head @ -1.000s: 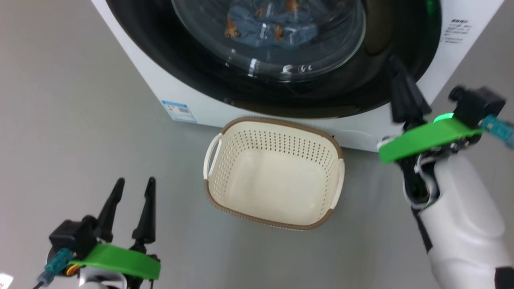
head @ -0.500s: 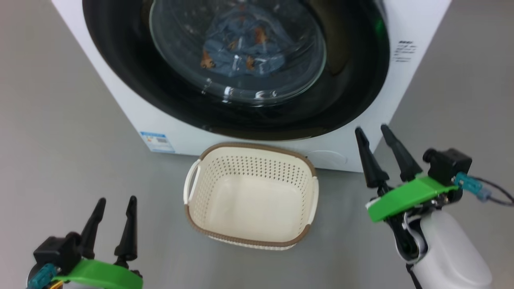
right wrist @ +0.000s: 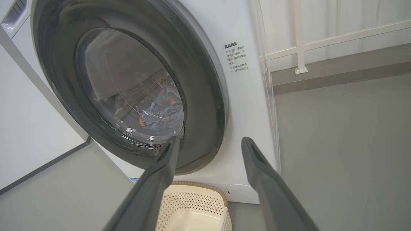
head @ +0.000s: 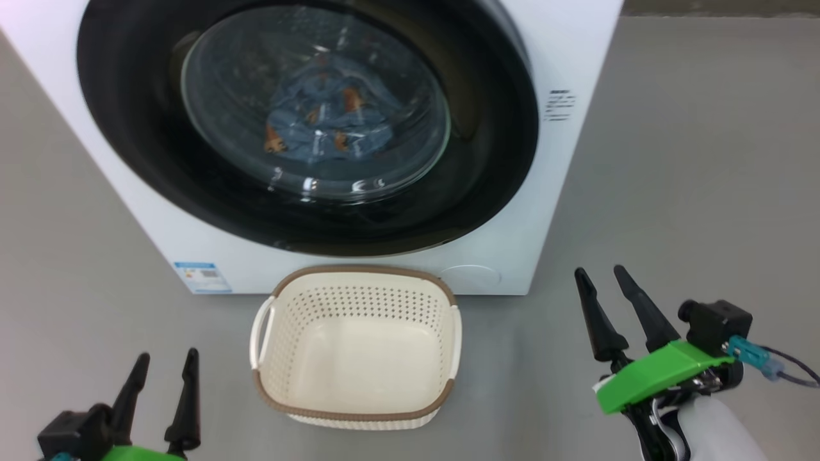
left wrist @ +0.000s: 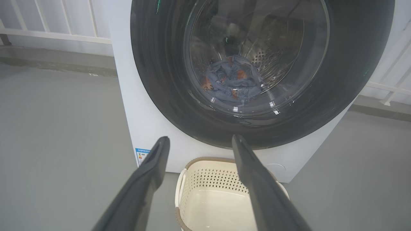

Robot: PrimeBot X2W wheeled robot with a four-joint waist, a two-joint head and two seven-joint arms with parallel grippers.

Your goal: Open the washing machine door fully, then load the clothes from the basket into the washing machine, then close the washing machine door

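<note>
While shut, the washing machine door (head: pixel 307 121) shows blue clothes (head: pixel 327 131).

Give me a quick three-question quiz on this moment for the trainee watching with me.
1. True or false: the basket holds the clothes.
2. The washing machine door is: A) shut, B) swung wide open, C) half open.
3. Fill in: the left tool and the right tool both stand ____, holding nothing.
Key: 1 false, the clothes lie inside the washing machine, behind the glass; 2 A; 3 open.
</note>
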